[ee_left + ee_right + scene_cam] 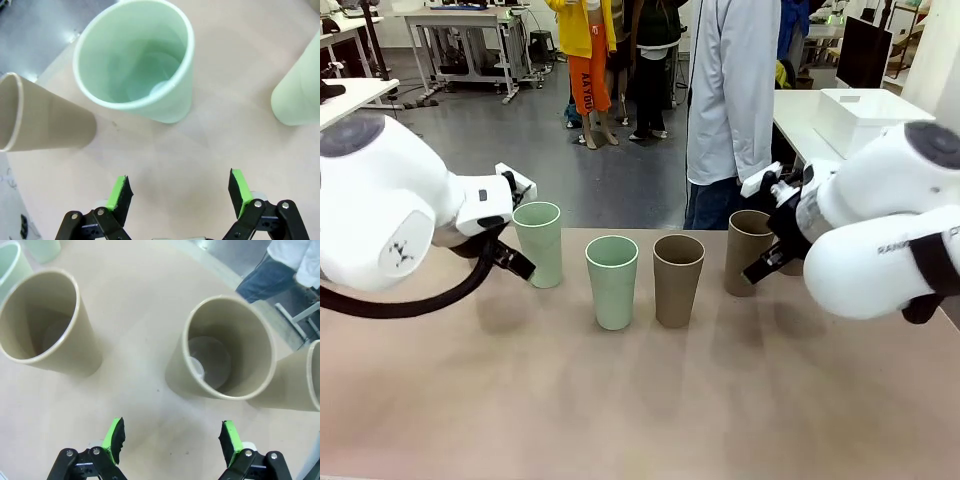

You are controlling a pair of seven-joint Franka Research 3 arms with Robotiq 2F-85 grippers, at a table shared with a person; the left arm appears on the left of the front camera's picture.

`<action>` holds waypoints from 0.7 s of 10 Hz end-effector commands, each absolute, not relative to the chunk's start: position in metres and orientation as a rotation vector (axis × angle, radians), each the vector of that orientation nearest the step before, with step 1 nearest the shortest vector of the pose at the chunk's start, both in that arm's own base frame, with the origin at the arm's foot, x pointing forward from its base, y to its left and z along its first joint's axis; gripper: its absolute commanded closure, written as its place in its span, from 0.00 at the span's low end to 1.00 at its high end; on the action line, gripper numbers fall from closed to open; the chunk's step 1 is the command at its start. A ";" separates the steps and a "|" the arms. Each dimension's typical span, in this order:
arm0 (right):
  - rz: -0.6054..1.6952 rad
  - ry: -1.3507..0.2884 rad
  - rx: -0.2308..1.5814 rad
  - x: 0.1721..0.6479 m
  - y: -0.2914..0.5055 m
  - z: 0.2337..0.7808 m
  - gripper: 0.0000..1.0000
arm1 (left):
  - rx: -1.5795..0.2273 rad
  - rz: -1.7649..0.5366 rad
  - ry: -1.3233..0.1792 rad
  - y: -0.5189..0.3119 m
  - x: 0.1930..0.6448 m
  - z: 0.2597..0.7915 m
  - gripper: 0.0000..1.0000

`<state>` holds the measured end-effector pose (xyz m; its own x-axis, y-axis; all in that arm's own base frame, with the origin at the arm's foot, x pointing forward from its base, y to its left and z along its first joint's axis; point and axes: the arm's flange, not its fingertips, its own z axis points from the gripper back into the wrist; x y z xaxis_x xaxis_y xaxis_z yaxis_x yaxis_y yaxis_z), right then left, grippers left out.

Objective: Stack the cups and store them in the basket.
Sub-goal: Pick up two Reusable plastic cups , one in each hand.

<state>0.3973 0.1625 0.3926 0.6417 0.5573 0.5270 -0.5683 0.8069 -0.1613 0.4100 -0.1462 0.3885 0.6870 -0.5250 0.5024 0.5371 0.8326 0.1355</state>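
While both arms hung over the row, neither held anything: the left gripper [180,192] stood spread wide with bare tabletop between its green pads, and the right gripper [170,437] was likewise released and empty. All the cups stood upright and unstacked on the tan table [640,400]. None was yet in the basket [865,120], which sat on a separate white table at the far right, well apart from them. At the left end, the left mint cup [135,60] stood just ahead of the left gripper's parted jaws, not between them. The centre mint cup [612,280] and the centre tan cup [678,278] stood near each other in the middle, and the right tan cup [225,350] stood just ahead of the right gripper. These tumblers looked light, stiff and thin-walled, with a matte skin that should give the pads fair purchase. Being tall and narrow at the foot, they would likely tip under a sideways nudge. A hold across the upper body, just under the rim, seemed soundest, or a pinch on the wall over the rim for nesting. Crowding was the main trouble: a side tan cup [45,120] stood close beside the left mint cup, an end tan cup [300,385] stood just beside the right tan cup, and a person [730,90] stood at the far edge.
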 end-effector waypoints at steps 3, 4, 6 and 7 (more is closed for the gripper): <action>0.686 -0.603 0.043 0.380 0.119 0.500 0.00 | -0.113 -0.694 -0.531 -0.113 0.407 0.504 0.00; 0.714 -0.601 0.070 0.377 0.096 0.514 0.00 | -0.180 -0.751 -0.509 -0.093 0.403 0.519 0.00; 0.827 -0.622 0.145 0.369 0.036 0.519 0.00 | -0.290 -0.873 -0.504 -0.037 0.394 0.529 0.00; 0.872 -0.636 0.200 0.366 0.009 0.515 0.00 | -0.338 -0.951 -0.504 -0.008 0.384 0.526 0.00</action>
